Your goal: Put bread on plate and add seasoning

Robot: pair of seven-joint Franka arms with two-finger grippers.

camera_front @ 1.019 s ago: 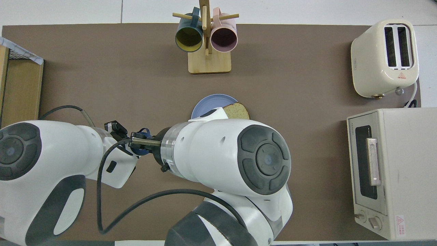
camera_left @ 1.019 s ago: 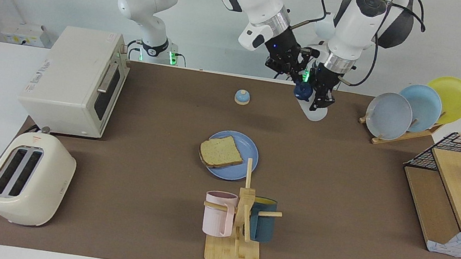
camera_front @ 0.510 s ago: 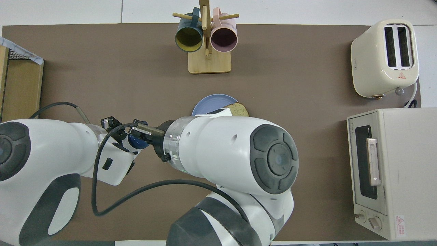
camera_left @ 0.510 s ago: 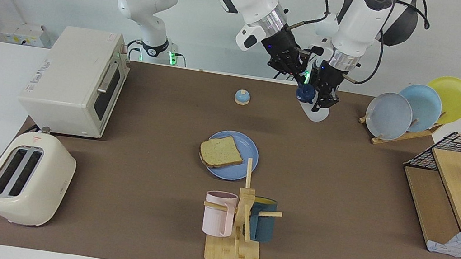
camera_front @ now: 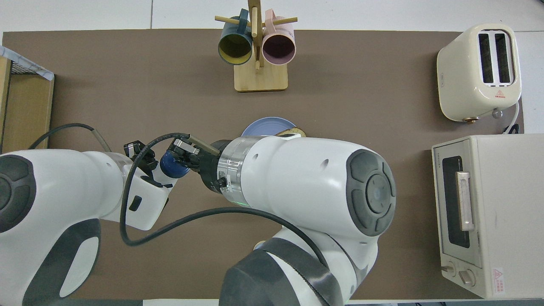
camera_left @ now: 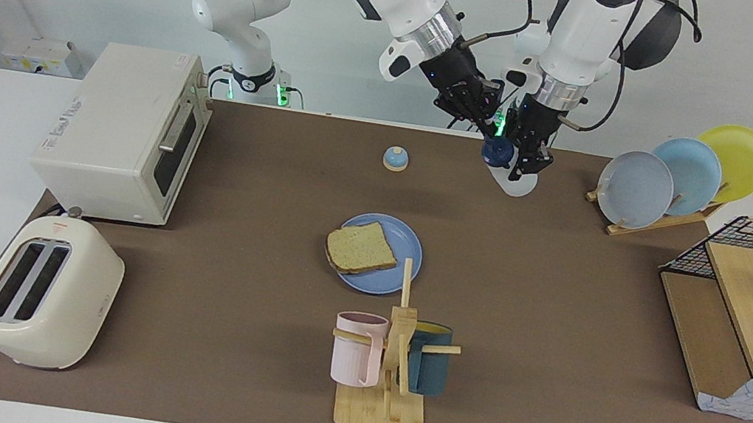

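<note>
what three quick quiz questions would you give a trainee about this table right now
1. True or false: the bread slice lies on the blue plate.
2. Which gripper is clamped on the body of the seasoning bottle?
3. How many mugs hang on the wooden mug rack? A) one B) two C) three

Key:
1. True.
2. The left gripper; the right gripper is at the bottle's dark blue cap, with both over the middle of the table's depth.
3. B, one pink and one dark blue.
</note>
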